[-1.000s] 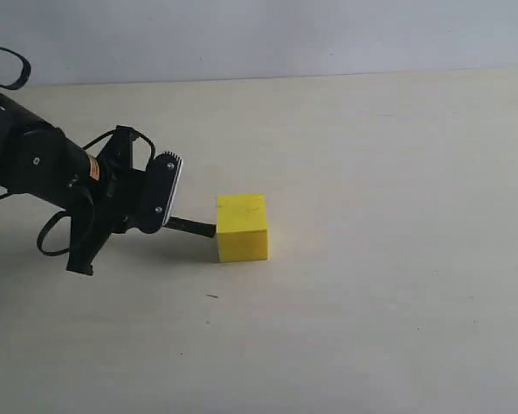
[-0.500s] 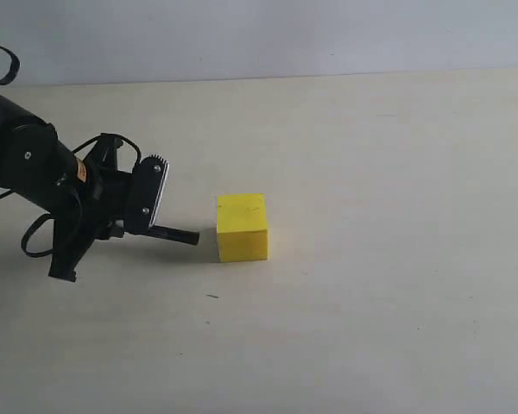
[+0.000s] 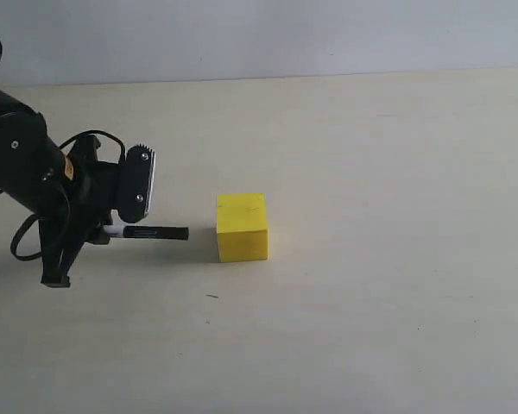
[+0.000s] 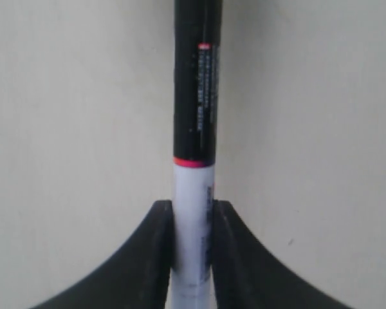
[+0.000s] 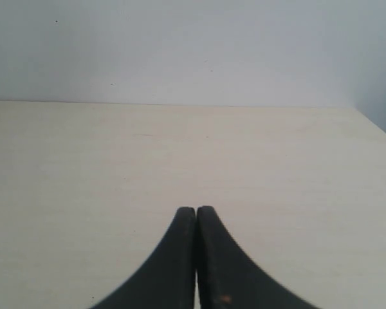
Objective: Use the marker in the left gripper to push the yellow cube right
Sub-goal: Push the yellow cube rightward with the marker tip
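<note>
The yellow cube (image 3: 242,226) rests on the pale table (image 3: 371,259) near the middle of the exterior view. To its left, my left gripper (image 3: 114,231) is shut on the marker (image 3: 154,233), which lies level and points its black cap at the cube. A small gap separates the cap tip from the cube's left face. In the left wrist view the two black fingers (image 4: 156,251) clamp the marker's white barrel (image 4: 192,219) and the black cap runs on beyond them. The cube is out of that view. My right gripper (image 5: 195,212) is shut on nothing and does not show in the exterior view.
The left arm's black body and cable (image 3: 26,172) fill the left side of the exterior view. A pale wall (image 3: 259,34) stands behind the table's far edge. A small dark speck (image 3: 211,296) lies in front of the cube.
My left gripper has drawn back to the left with the marker. The cap tip, which touched the cube a second ago, now stands apart from it. The cube has not moved.
</note>
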Motion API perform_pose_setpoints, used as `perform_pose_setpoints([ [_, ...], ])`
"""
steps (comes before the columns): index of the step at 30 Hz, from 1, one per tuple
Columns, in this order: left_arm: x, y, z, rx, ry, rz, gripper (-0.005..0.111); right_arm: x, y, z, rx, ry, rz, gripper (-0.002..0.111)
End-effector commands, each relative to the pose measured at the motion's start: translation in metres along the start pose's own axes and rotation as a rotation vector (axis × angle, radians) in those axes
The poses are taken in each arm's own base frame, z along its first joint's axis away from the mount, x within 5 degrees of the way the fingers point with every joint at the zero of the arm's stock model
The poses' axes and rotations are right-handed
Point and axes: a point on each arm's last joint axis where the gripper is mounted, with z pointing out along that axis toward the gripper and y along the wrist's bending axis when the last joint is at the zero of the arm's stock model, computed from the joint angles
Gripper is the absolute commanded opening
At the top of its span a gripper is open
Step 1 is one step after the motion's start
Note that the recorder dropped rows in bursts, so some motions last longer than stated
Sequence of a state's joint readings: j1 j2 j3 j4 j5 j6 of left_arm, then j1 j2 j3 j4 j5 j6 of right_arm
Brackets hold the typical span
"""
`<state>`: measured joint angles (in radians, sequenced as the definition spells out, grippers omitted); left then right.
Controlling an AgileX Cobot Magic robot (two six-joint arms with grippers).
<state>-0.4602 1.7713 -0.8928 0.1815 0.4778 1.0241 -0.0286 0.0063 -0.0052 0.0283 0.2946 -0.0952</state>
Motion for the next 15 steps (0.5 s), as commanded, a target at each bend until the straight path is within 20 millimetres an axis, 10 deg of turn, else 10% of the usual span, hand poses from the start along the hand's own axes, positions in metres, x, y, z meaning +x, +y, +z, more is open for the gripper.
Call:
perform_pose_setpoints([
  [1,0.001,0.002,-0.001,-0.011,0.013,-0.077,0.0,0.0,0.0,0.0,0.007,-0.013,-0.005,0.0],
  [15,-0.07,0.007,0.011,-0.037,-0.064,0.001,0.0,0.0,0.0,0.0,0.007,-0.012,-0.005,0.0],
])
